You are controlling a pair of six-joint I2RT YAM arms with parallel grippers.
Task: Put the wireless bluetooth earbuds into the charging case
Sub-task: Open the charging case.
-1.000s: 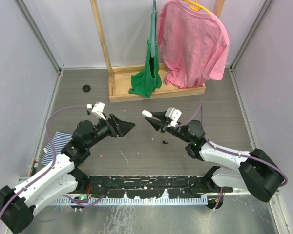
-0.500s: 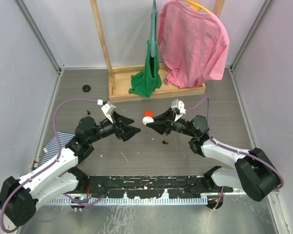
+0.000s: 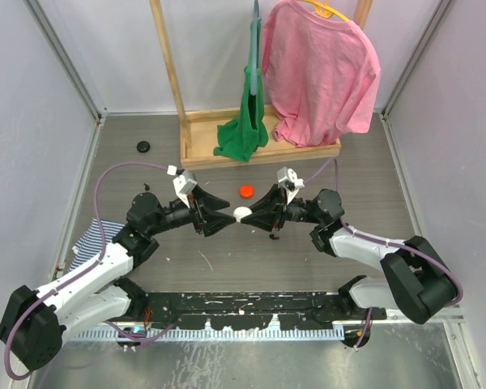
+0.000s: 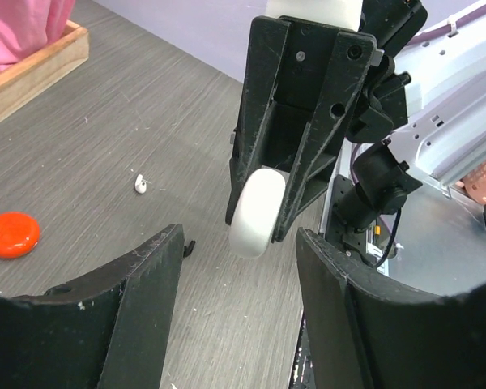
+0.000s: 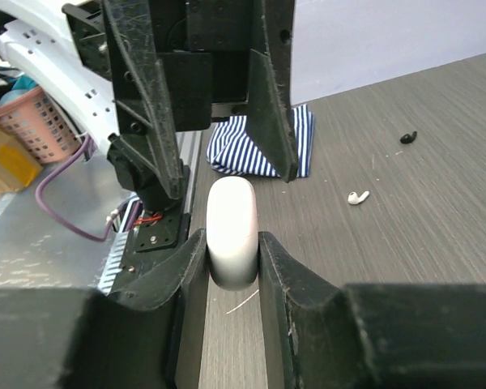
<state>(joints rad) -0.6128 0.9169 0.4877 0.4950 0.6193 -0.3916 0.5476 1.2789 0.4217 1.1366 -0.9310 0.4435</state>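
The case [image 5: 231, 231] is pinched between the right gripper's [image 5: 231, 253] fingers, which are clamped on its sides, and its rounded end pokes out toward the left gripper [image 4: 239, 241]. That one's jaws stand apart either side of it, touching nothing. One white earbud [image 4: 140, 185] lies on the table [image 4: 105, 121] below, off to one side of the left gripper's tips, near a red disc [image 4: 10, 233].

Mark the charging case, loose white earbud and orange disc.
charging case [image 5: 231, 227]: right wrist view, rounded white shell
white earbud [image 4: 140, 185]: left wrist view, its body
orange disc [image 3: 246, 191]: top view, its centre
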